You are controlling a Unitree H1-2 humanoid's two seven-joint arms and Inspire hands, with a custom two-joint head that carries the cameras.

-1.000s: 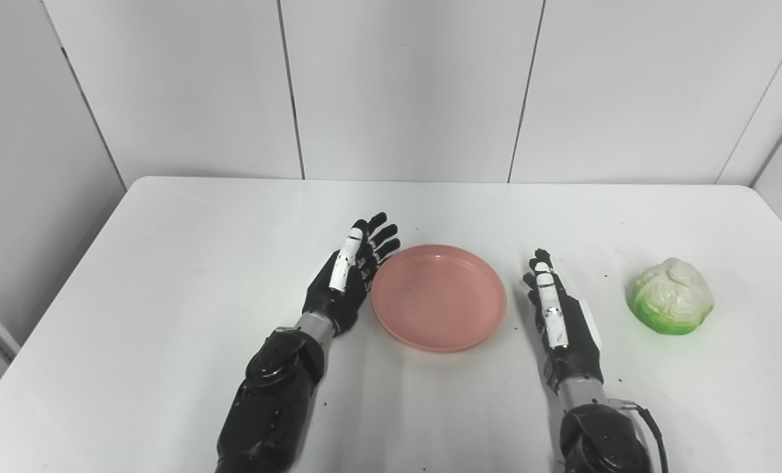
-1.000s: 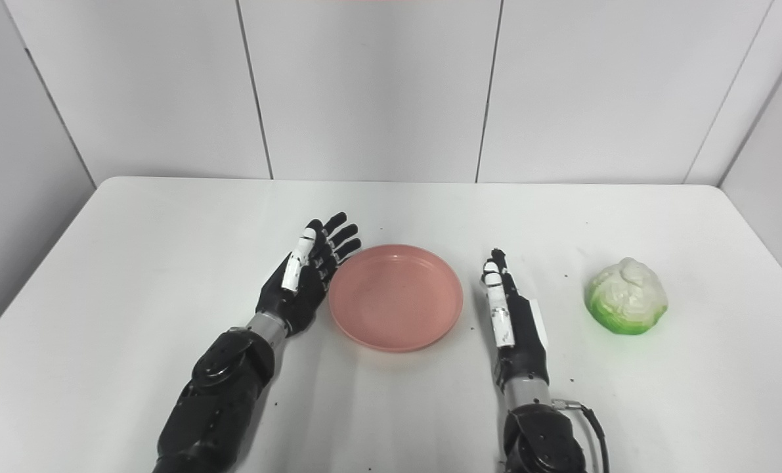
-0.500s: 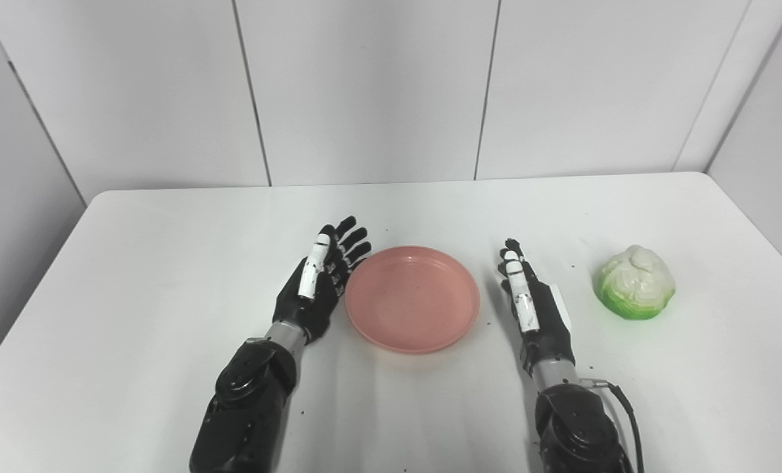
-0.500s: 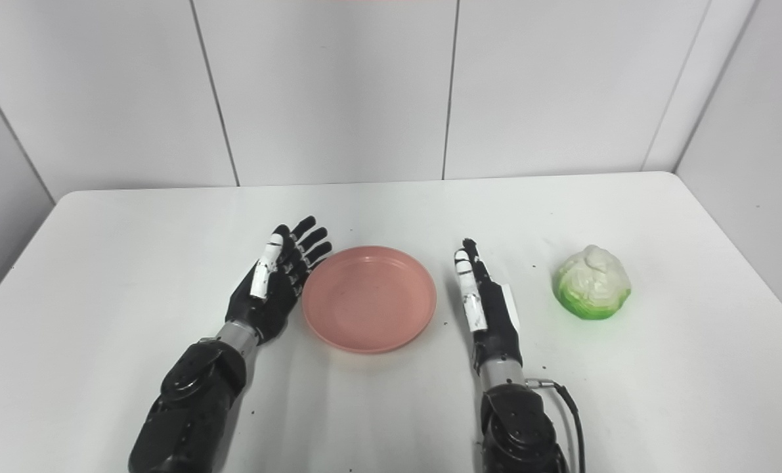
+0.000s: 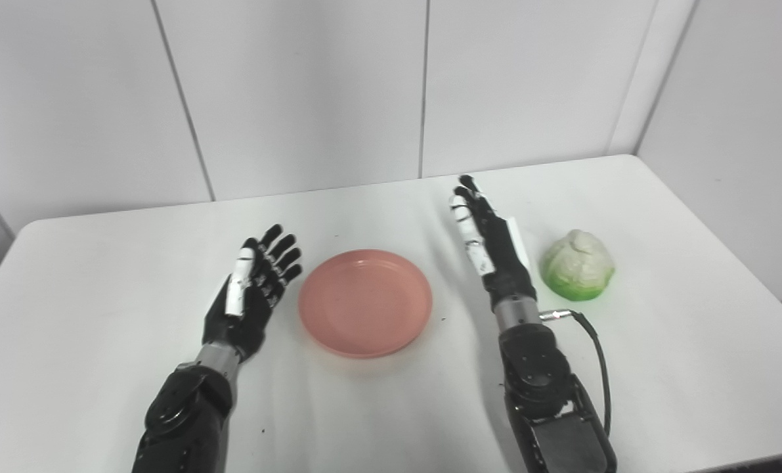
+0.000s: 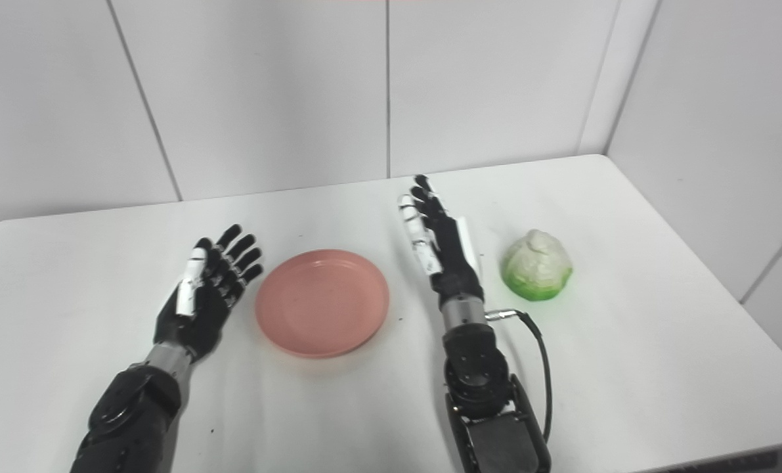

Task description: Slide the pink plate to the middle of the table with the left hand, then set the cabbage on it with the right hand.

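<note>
Nothing is held in the pink plate (image 5: 365, 302). The cabbage (image 5: 576, 265) is seen just beside the open, empty right robot hand (image 5: 492, 246); the left robot hand (image 5: 251, 295) is likewise spread open.

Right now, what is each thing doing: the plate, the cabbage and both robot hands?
pink plate: flat on the table, nothing on it.
cabbage: resting on the table, not held.
left hand: open, beside the plate, apart from it.
right hand: open, between plate and cabbage, holding nothing.
</note>
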